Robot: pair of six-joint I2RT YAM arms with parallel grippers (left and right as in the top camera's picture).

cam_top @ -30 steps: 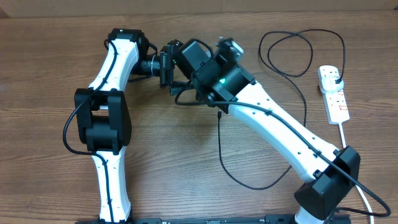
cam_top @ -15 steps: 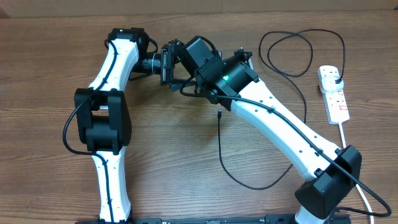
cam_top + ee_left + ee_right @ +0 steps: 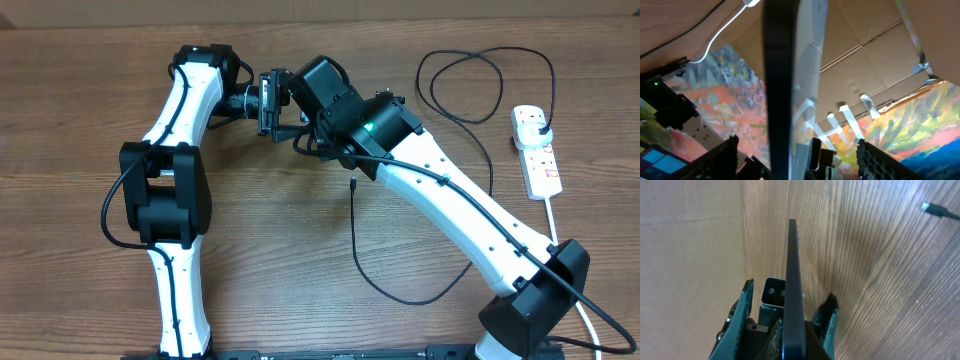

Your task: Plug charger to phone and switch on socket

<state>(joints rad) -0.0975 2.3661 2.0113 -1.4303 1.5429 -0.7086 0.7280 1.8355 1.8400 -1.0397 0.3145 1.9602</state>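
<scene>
Noting positions, left to right. The left gripper (image 3: 283, 108) sits at about 12 o'clock above the table (image 3: 80, 120). Its fingers (image 3: 727, 155) are spread wide on either side of the phone (image 3: 790, 75), with a gap on both sides, so it grips nothing. The phone is off the wood, edge-on, between the two grippers. The right gripper (image 3: 790, 292) is clamped on the phone's flat faces near one end.

The connector tip (image 3: 353, 184) of the charger cable (image 3: 355, 240) lies loose near centre, at 5 o'clock from the grippers and clear of the phone. The cable runs toward 6 o'clock, curves right and loops at 1 o'clock. It ends at a white plug (image 3: 537, 122) seated in the 12 o'clock end of the power strip (image 3: 540, 160), which lies at 2–3 o'clock.

Handling, judged: the phone is stiff, slick and glass-faced. Hold it by its faces or long edges and leave the port end free. The cable is limp and light, so take it just behind the tip or it will flop. The switch state is too small to read.

Containers: none in view. One outlet on the strip holds the plug.
</scene>
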